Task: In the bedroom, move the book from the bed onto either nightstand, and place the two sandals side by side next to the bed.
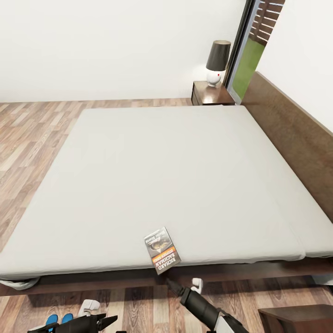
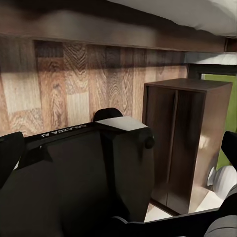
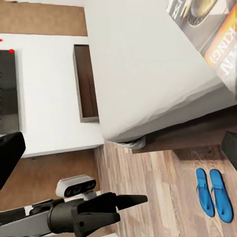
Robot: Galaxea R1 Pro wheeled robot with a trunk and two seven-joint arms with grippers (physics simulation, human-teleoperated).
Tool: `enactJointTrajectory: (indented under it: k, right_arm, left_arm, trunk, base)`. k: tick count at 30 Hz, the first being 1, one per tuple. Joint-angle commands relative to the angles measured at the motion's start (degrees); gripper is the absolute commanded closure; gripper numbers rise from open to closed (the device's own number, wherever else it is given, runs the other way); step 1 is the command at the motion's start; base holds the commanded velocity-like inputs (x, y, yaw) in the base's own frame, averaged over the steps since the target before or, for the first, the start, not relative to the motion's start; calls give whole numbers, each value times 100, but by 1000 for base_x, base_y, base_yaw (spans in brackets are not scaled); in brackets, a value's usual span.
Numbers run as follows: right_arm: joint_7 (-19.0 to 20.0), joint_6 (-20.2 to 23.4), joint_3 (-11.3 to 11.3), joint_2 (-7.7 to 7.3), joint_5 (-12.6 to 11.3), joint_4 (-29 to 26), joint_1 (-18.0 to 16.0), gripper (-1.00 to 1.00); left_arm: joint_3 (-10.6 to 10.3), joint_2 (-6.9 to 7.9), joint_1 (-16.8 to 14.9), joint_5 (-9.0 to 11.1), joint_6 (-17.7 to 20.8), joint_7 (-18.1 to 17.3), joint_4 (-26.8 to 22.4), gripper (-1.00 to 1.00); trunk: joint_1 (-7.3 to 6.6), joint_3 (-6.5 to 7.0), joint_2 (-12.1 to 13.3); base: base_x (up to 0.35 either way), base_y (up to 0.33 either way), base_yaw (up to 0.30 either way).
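The book (image 1: 161, 250), a thin dark paperback with an orange band, lies on the bed's grey mattress (image 1: 162, 175) at its near edge, one corner hanging over. My right gripper (image 1: 171, 282) is open just below that corner, at the level of the bed frame. In the right wrist view the book (image 3: 207, 29) lies ahead, beyond the spread fingers (image 3: 10, 155). The two blue sandals (image 3: 213, 193) lie side by side on the floor beside the bed (image 3: 148, 74). They also show at the head view's lower left (image 1: 58, 319), by my open left gripper (image 1: 108, 320). A nightstand (image 1: 210, 92) stands at the far side of the headboard.
A dark-shaded lamp (image 1: 216, 61) stands on the far nightstand. A second dark-brown cabinet (image 1: 296, 319) stands near my right arm, and is seen close up as a cabinet (image 2: 187, 143) in the left wrist view. Wood-plank floor (image 1: 27, 138) runs along the bed's left side.
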Motion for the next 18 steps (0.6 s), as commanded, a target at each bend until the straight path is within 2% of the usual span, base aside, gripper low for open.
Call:
enactJointTrajectory:
  k: [1,2,3,4,5,7,10,18]
  right_arm:
    - [18,46,-6,2,-228,2,-2,-100]
    - [18,45,-5,2,-322,2,-3,-100]
    - [18,43,-5,3,-632,0,-3,-100]
    - [18,42,-5,3,-731,-1,-2,-100]
    - [18,42,-5,4,-969,-4,1,-100]
    - [18,45,-8,4,-1115,-6,0,-100]
    - [17,46,-16,4,-1224,-7,2,-100]
    - [17,43,-7,4,-1275,0,3,-100]
  left_arm:
    - [-48,2,-2,38,-24,-11,0,-100]
    - [-48,2,-2,38,-24,-11,0,-100]
    - [-48,2,-2,38,-24,-11,0,-100]
    - [-48,2,-2,38,-24,-11,0,-100]
    - [-48,2,-2,38,-24,-11,0,-100]
    - [-48,2,-2,38,-24,-11,0,-100]
    - [-48,2,-2,38,-24,-11,0,-100]
    - [-43,2,-2,43,-15,-9,0,-100]
  trunk:
    - [1,-4,-3]
    - [1,-4,-3]
    - [1,-4,-3]
    - [1,-4,-3]
    - [1,-4,-3]
    - [1,-4,-3]
    - [1,-4,-3]
    - [1,-4,-3]
  base:
    - [0,0,0]
    - [0,0,0]
    - [0,0,0]
    - [0,0,0]
    - [0,0,0]
    - [0,0,0]
    - [0,0,0]
    - [0,0,0]
